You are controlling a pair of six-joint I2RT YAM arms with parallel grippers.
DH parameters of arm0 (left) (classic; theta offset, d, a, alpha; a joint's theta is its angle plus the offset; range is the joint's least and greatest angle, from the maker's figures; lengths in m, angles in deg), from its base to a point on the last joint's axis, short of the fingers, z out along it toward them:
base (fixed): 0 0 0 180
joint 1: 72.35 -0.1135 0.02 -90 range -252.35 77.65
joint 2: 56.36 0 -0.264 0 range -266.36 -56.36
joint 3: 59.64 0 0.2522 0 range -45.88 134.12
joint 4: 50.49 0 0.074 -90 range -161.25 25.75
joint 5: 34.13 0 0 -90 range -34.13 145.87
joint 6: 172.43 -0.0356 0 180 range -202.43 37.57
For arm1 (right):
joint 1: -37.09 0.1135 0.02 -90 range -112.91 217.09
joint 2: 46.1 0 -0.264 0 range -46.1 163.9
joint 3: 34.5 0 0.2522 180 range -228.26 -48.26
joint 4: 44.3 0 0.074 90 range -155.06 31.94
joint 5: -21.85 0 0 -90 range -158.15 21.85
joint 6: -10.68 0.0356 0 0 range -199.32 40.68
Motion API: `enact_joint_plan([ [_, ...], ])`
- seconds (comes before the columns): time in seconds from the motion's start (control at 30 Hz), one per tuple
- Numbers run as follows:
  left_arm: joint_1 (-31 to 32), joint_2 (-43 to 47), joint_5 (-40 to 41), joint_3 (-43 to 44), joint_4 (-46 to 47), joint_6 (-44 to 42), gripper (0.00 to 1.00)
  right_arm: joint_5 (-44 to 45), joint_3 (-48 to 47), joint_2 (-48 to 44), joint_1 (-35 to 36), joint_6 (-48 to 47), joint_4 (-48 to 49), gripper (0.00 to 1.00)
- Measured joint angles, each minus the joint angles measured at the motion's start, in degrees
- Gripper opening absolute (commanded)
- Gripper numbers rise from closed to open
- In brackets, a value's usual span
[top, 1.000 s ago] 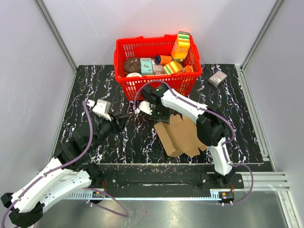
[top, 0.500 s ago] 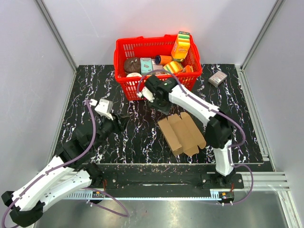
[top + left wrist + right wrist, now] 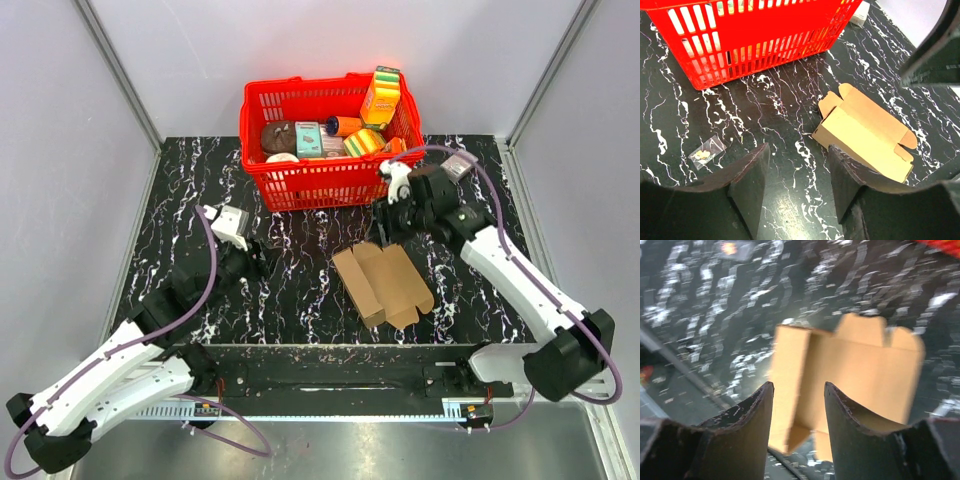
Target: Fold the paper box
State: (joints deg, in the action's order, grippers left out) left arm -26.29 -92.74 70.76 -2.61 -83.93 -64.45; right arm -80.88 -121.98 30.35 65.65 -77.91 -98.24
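Note:
The paper box point(image 3: 383, 285) is a plain brown partly folded carton lying on the black marbled table, right of centre, with its flaps spread at the far and right ends. My right gripper point(image 3: 388, 228) hovers just beyond its far edge, open and empty. In the right wrist view the paper box point(image 3: 860, 365) shows blurred beneath and beyond the right gripper point(image 3: 799, 386). My left gripper point(image 3: 260, 262) sits to the left of the box, apart from it, open with nothing between its fingers. In the left wrist view the paper box point(image 3: 865, 132) lies ahead and right of the left gripper point(image 3: 799, 150).
A red basket point(image 3: 330, 182) holding several colourful packages stands at the back centre. A small grey-pink box point(image 3: 459, 165) lies at the back right. A small clear plastic bag point(image 3: 707, 151) rests on the table left of the left gripper. Grey walls enclose the table.
My right arm swung from the basket's left front over to the right and now points at the box's far edge. The box settled with a side still raised. Both grippers opened wider; the left crept forward.

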Motion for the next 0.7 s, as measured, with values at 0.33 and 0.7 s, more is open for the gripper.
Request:
enact_joint_plan([
  [0.33,0.0,-1.3,-0.6,0.5,0.0,0.0,0.63,-15.7,25.2,-6.7,0.9,21.8,21.5,0.59],
  [0.7,0.0,-1.9,-1.0,0.5,-0.1,0.3,0.63,-14.8,27.1,-5.5,0.9,24.4,27.7,0.60],
])
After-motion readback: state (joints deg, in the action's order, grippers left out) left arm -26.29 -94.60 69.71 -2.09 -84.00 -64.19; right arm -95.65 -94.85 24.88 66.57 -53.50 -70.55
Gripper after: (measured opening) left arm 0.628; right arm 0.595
